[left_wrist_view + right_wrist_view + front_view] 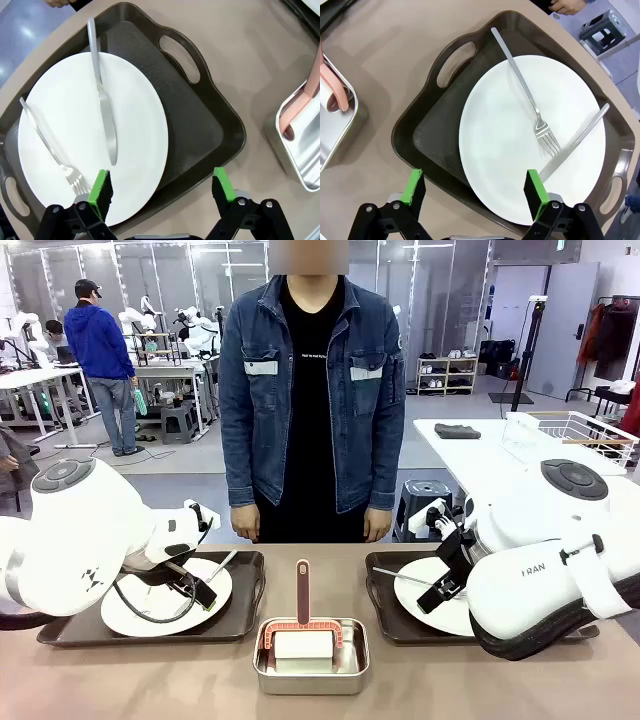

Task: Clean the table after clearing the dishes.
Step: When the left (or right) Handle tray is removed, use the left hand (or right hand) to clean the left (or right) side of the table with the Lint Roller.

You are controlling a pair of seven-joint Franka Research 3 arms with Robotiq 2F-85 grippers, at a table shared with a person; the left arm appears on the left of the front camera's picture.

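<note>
The left claw [203, 596] hangs over the left tray [60, 632] and the right claw [441, 592] over the right tray [385, 580], though from the front their jaws are hard to read. Both dark trays sit on the tan desk [150, 680], each holding a white plate, and the big white arms hide a good part of them. Between the trays stands a steel pan [345, 670] with a white block [303, 645] and a pink handle [303, 590] in it. A person [310, 390] in a denim jacket stands at the far edge, hands down by the desk. From the left wrist, the left claw [161, 190] is spread wide and holds nothing, with one green pad above the left plate [135, 125] and the other above the tray's near rim. A knife [102, 100] and a fork [47, 142] lie apart on the plate, and the pan sits just beside the tray. From the right wrist, the right claw [475, 190] is also spread wide and empty, straddling the near edge of the right plate [500, 140]. There a fork [522, 87] crosses a knife [580, 140] at the tines. The pan lies off to one side, and a stool [602, 27] stands on the floor beyond.
</note>
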